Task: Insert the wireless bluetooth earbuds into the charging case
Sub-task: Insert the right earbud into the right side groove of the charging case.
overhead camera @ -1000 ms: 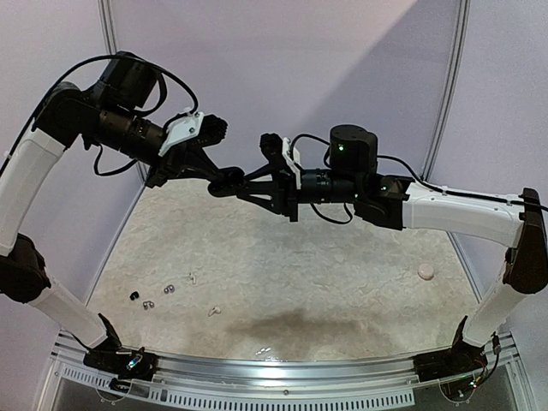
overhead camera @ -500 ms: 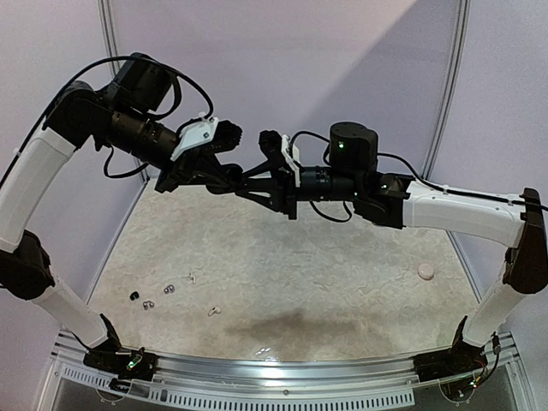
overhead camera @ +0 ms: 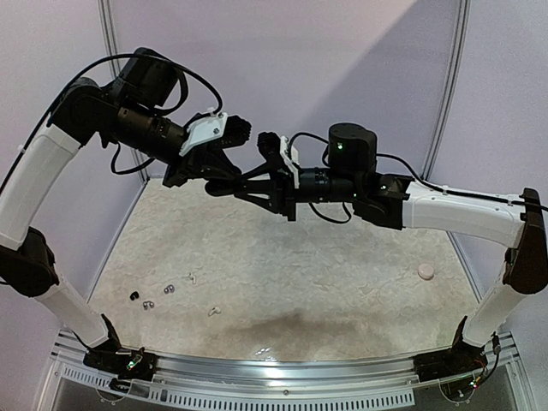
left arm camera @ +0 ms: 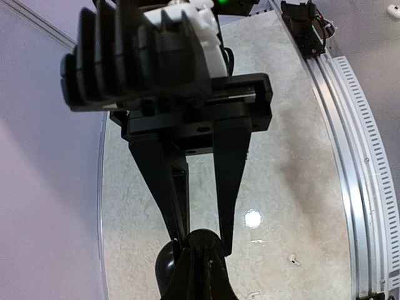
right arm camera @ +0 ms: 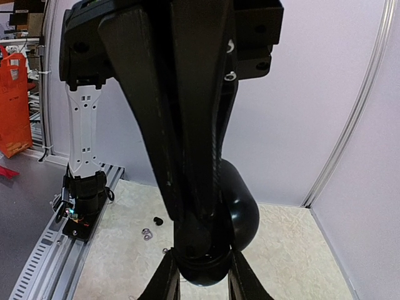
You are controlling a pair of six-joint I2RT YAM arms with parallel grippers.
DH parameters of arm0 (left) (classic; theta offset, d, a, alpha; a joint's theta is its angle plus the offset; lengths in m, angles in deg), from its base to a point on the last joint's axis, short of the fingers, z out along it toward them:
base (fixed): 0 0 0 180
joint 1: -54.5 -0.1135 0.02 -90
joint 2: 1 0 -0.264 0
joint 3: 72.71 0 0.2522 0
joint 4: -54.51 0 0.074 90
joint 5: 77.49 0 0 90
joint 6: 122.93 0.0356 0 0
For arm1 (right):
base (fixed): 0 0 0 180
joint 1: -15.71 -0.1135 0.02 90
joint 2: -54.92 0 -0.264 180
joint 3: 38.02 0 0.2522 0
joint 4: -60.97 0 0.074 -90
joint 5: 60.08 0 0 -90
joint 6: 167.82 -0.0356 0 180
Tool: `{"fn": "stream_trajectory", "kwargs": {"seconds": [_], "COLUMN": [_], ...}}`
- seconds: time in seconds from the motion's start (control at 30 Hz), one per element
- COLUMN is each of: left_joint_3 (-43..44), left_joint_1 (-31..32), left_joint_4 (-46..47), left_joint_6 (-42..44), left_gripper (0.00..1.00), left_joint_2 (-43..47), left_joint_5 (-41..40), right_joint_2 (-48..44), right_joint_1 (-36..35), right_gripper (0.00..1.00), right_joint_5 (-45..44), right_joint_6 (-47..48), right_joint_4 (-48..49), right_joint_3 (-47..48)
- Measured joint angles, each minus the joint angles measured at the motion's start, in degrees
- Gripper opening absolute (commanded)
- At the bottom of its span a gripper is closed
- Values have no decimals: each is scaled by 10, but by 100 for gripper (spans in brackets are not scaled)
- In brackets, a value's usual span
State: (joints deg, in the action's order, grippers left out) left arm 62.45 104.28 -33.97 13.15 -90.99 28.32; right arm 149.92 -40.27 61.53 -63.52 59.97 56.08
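We see the pale speckled table [overhead camera: 360, 300] spread below both arms, which are raised well above it and meet in the air over its far half. The left arm [overhead camera: 34, 180] has swung in toward the centre since a second ago, its wrist now closer to the other arm, while the right arm [overhead camera: 454, 210] has hardly moved. The right gripper [right arm camera: 201, 275] points toward the left side. Its jaws stand partly apart and are clamped on the charging case [right arm camera: 242, 219], a black rounded shell gripped at its lower end between the two fingertips. The left gripper [left arm camera: 201, 275] has its fingers pressed together, and their tips lie against the case just beside the right fingertips. We cannot tell whether anything is pinched between them. The case is held high in the air, well apart from the table. The earbuds [overhead camera: 147, 304] lie loose on the near left part of the table, far below both grippers. A black one [overhead camera: 134, 296] is furthest left, silvery ones are just beside it, and a white one [overhead camera: 214, 310] lies a little to the right. They lie where they did a second ago. A small pale disc [overhead camera: 425, 271] rests alone near the table's right edge.
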Motion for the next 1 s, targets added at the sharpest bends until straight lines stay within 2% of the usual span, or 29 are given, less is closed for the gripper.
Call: {"fn": "stream_trajectory", "kwargs": {"seconds": [0.43, 1.0], "left_joint_3": [-1, -16], "left_joint_1": [4, 10], "left_joint_4": [-8, -2], "left_joint_6": [-18, -44], "left_gripper": [0, 0], "left_joint_2": [0, -4], "left_joint_5": [-58, -62], "right_joint_2": [0, 0], "right_joint_1": [0, -1], "right_gripper": [0, 0], "right_joint_5": [-21, -23], "right_joint_6": [0, -5], "right_joint_4": [-11, -11], "right_joint_3": [0, 0]}}
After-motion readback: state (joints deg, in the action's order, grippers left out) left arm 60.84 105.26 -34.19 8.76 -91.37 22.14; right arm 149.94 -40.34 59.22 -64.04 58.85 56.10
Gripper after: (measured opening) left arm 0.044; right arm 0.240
